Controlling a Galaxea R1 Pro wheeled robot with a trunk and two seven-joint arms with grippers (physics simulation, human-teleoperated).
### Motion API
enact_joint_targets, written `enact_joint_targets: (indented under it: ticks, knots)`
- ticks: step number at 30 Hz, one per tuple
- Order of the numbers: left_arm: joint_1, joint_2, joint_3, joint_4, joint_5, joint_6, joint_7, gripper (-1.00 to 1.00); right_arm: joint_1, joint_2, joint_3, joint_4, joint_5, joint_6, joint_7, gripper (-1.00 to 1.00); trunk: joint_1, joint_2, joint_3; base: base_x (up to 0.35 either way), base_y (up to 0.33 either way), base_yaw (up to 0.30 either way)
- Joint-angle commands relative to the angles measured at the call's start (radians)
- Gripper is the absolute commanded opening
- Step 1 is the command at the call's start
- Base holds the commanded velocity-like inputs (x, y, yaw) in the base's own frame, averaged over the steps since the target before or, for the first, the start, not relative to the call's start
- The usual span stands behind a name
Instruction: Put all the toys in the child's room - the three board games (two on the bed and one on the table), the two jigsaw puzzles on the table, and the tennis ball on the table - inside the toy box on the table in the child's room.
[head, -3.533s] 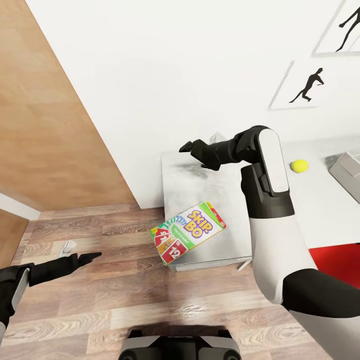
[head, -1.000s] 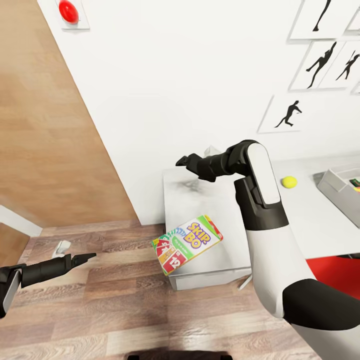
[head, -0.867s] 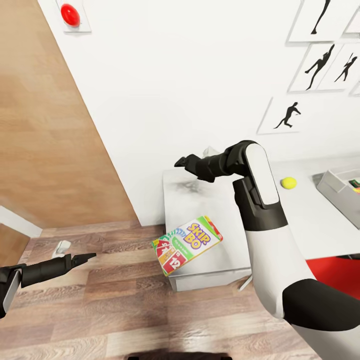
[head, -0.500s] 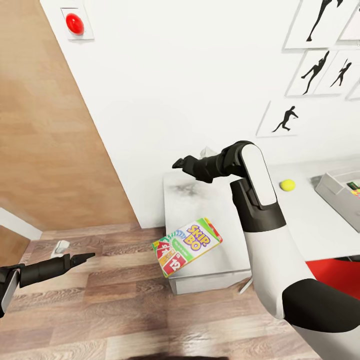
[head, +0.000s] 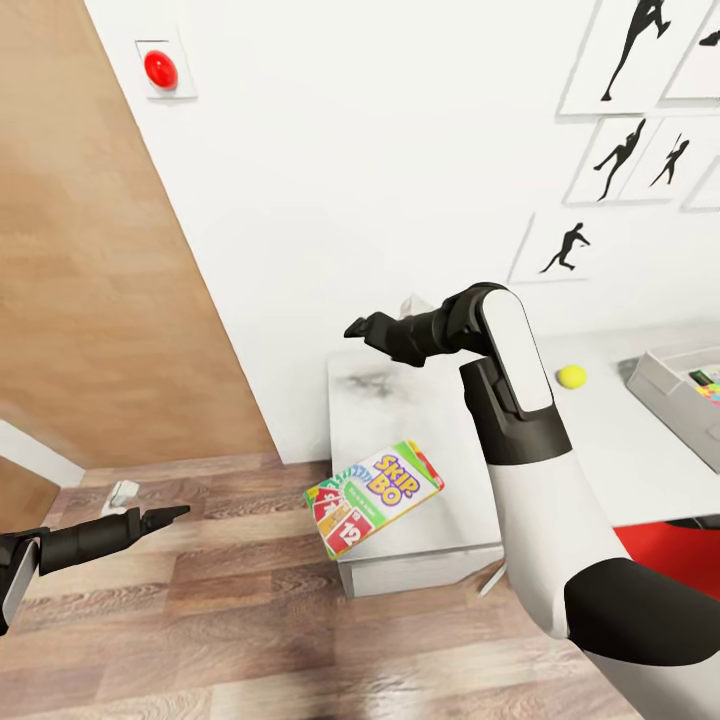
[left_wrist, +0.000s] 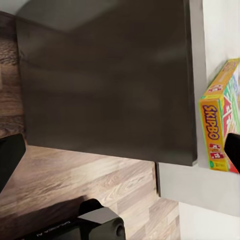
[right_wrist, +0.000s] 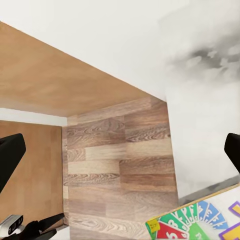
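The SKIP-BO board game (head: 374, 497) lies flat on the table (head: 400, 400), one corner jutting over its near-left edge. The right gripper (head: 360, 328) hovers spread wide and empty above the table's far end, well beyond the game. The left gripper (head: 165, 516) hangs over the wood floor (head: 220, 600), apart from the game; its fingers' spacing I cannot tell. The tennis ball (head: 571, 376) and toy box (head: 672, 380) sit further right.

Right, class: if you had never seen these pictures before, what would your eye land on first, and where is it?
The bright SKIP-BO box grabs you first: it lies on the near corner of the pale table, one end jutting past the edge over the wooden floor. Next, the robot's white and black right arm reaches over the table, its right hand open and empty near the wall. Farther right, a small yellow-green tennis ball sits beside the grey toy box.
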Motion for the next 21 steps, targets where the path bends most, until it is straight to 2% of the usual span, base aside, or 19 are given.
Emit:
enact_joint_targets:
  ticks: [1,10,21]
  knots:
    - [-0.001,0.0,0.0,0.0,0.002,0.01,-0.002,1.0,-0.001,0.0,0.0,0.0,-0.008,0.007,-0.01,1.0,0.001,-0.002,0.0,0.0,0.0,0.0]
    - [-0.001,-0.001,0.0,0.0,0.002,0.009,-0.001,1.0,0.0,0.0,0.001,0.003,-0.008,0.008,-0.009,1.0,0.001,-0.002,0.015,0.0,0.0,0.0]
    - [-0.001,0.0,0.002,0.0,0.002,0.009,-0.002,1.0,0.0,0.0,0.041,0.003,-0.007,-0.022,-0.009,1.0,0.001,-0.002,0.033,0.0,0.0,0.0]
